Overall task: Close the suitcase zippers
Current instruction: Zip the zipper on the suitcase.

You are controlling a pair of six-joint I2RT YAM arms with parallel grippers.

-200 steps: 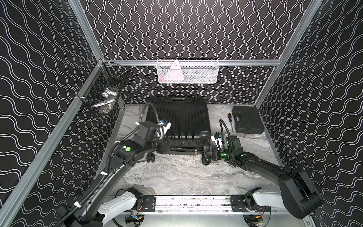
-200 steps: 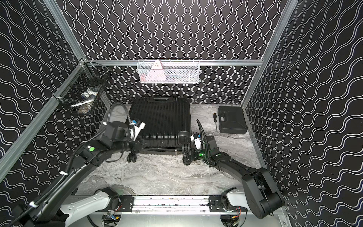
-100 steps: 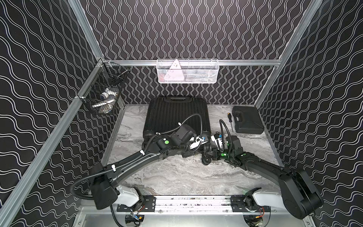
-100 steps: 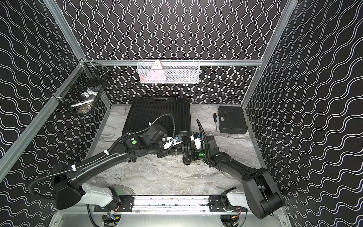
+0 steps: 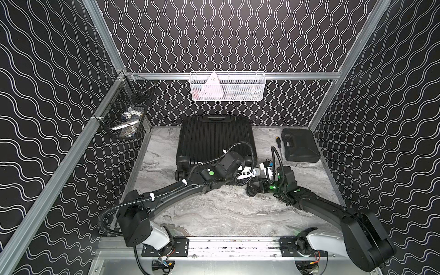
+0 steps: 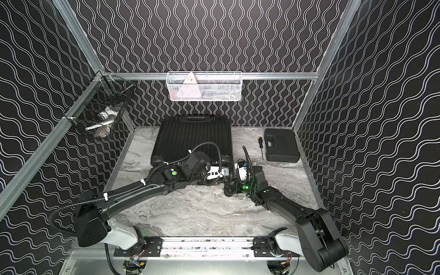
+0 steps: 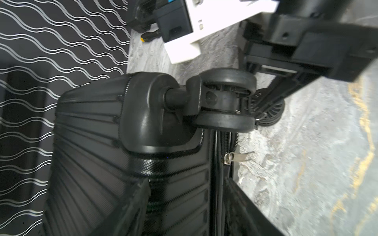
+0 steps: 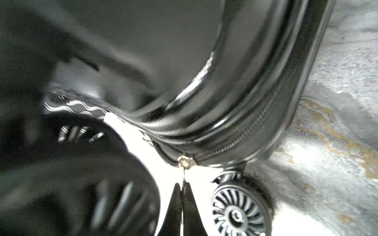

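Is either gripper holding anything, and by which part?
The right gripper is shut on a zipper pull, pinching the tab's free end near a caster wheel. The left gripper holds nothing; its jaws stand open, a second pull lying loose.

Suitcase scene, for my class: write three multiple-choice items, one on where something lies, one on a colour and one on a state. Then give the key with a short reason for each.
1. Where does the screwdriver lie?
A. Against the left wall
B. Between the suitcase and the tool case
C. On top of the ribbed shell

2. What colour is the wire basket on the back rail?
A. White
B. Black
C. Red

3. How do the right arm's fingers stand?
A. Wide open over bare marble
B. Clamped on the carry handle
C. Shut on a zipper pull

Key:
1 B: both top views show it in the gap between the two cases.
2 A: its mesh is white against the dark wall.
3 C: the right wrist view shows them pinched on the thin metal tab.
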